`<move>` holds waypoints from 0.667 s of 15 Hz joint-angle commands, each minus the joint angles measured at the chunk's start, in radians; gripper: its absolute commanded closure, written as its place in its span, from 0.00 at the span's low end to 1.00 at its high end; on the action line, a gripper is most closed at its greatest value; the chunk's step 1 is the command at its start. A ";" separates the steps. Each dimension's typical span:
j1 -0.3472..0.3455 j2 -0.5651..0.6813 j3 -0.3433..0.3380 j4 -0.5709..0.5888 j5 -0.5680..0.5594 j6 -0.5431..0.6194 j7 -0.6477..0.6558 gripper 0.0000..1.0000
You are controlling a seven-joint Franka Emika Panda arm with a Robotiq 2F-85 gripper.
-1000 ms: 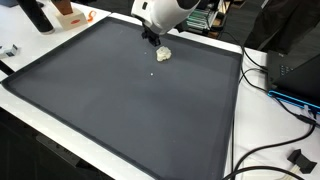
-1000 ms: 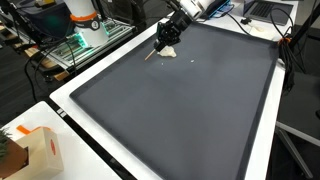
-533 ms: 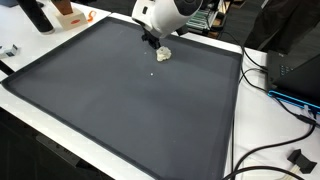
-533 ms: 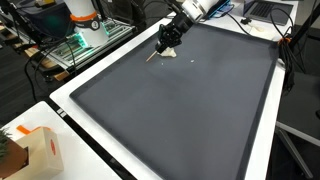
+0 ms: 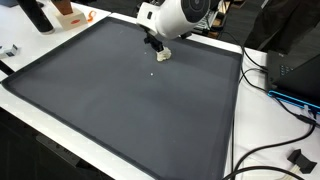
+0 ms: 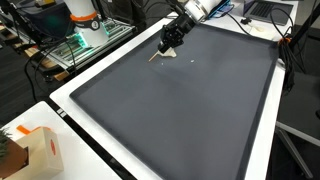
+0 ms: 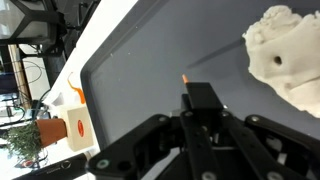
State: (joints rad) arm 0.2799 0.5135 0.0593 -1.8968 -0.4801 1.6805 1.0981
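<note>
Here, the tool (image 5: 153, 43) hangs low over the far part of the dark mat (image 5: 130, 110), which covers most of the white desk (image 5: 240, 110). In the wrist view its fingers are pressed together, clenched on a thin stick (image 6: 154, 56) with an orange end that pokes out just past them. The stick slants down toward the mat; whether it touches the mat I cannot tell. A white crumpled lump (image 5: 165, 54) lies on that same far part of the mat, close by the stick yet apart from the fingers.
</note>
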 commanded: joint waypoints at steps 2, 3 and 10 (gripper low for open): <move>0.022 0.035 -0.011 0.032 -0.021 -0.029 -0.023 0.97; 0.024 0.039 -0.011 0.035 -0.022 -0.030 -0.026 0.97; 0.023 0.046 -0.009 0.035 -0.011 -0.021 -0.072 0.97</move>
State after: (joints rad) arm 0.2930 0.5486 0.0587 -1.8771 -0.4801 1.6791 1.0614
